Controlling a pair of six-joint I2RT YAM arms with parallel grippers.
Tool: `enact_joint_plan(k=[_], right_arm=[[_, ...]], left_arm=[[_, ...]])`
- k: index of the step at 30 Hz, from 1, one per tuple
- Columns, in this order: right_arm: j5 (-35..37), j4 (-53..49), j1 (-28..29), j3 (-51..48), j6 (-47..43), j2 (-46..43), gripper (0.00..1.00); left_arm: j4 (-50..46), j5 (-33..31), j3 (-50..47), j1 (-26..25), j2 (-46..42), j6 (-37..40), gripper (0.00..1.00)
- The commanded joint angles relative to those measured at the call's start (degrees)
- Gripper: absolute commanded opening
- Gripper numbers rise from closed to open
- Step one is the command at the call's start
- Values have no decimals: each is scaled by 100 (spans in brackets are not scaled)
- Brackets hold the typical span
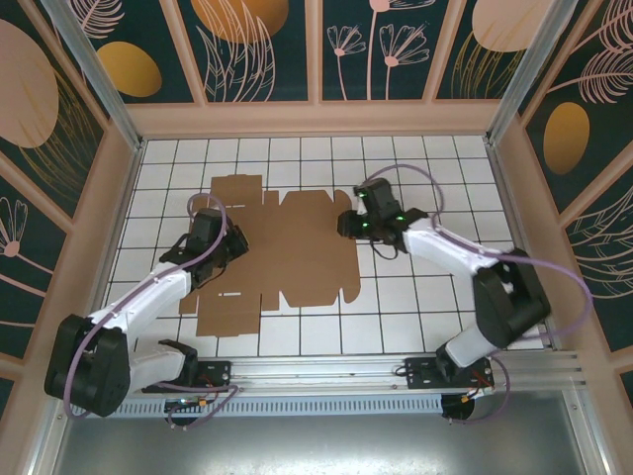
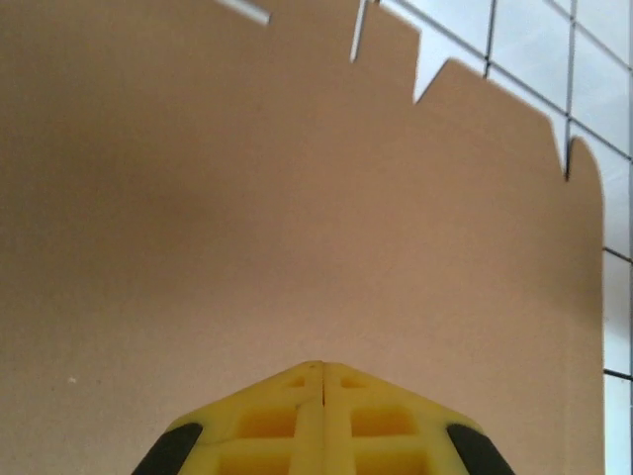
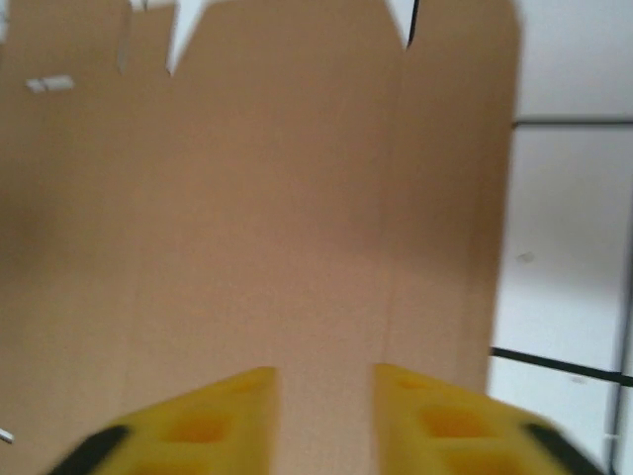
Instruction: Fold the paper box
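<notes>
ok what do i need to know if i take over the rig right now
Left gripper: fingers shut together, nothing between them, over the left part of the paper box.
Right gripper: fingers apart, nothing between them, over the box near its right edge.
Whether either gripper touches the cardboard I cannot tell.
Box: lies flat and unfolded on the tiled table, between the two arms.
Done: no flap raised, no fold made.
Left: all the folding.
</notes>
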Motion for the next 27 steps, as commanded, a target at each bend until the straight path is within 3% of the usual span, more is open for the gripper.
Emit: enact_joint_plan(k=[1,7,14,22,27], right_arm=[[139,-196,90,598,-20,638,9],[21,154,86,930,-32,1519,1],[427,-547,47,1498,-192,2429,0],[523,-196,-419,98,106,1770,0],[349,46,-308,-1004,443,1051,0]], left_arm=[[341,100,-110,1,42,-205,0],[-19,-249,80,10,661,-453,0],[-118,-61,517,66,1801,-675,0],[-62,191,1434,133,3151,-567,0],[-233,355,2483,133,4102,-337,0]])
